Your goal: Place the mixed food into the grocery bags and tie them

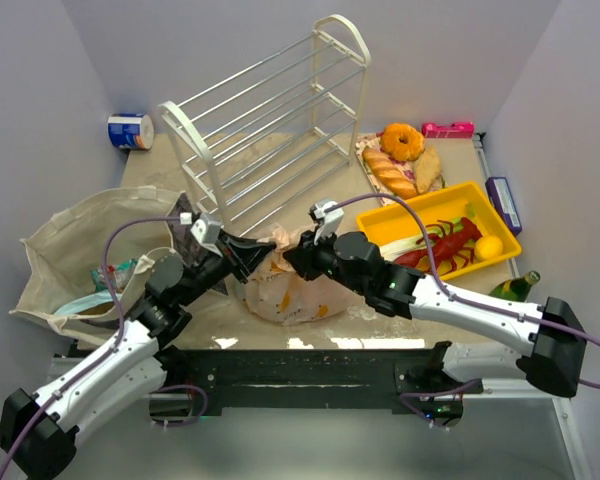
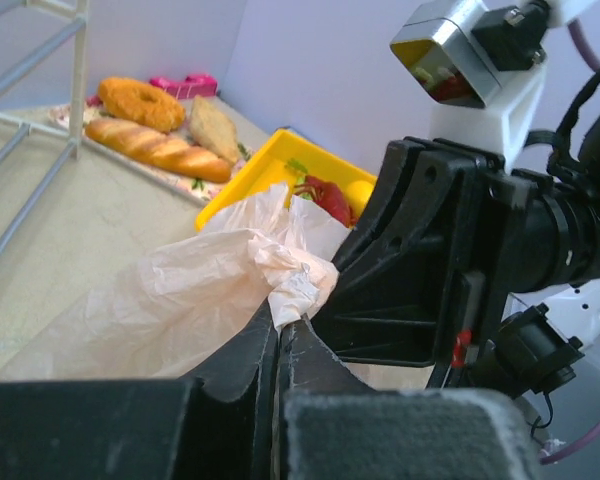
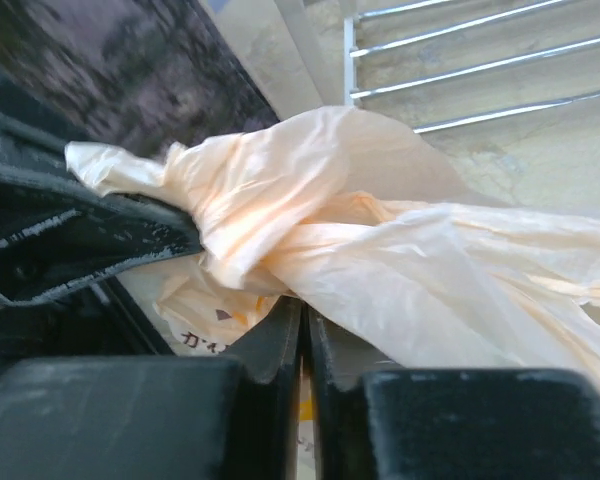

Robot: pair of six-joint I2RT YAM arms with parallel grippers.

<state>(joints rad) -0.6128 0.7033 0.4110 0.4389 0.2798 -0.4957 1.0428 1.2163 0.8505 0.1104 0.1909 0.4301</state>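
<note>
Plastic bag (image 1: 280,290) between rack (image 1: 270,130) and tray (image 1: 410,222)

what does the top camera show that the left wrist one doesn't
Only the top view: the beige tote at left, a green bottle and both whole arms. Only the left wrist: the left gripper shut on a crumpled fold of plastic, close up. Both: the peach plastic bag, yellow tray, bread loaves, donut, white rack and right gripper.

No text legible; a fragment of brown print (image 3: 198,340) on the peach plastic bag (image 3: 400,260), just left of the right gripper (image 3: 303,318) fingers, is unreadable.
</note>
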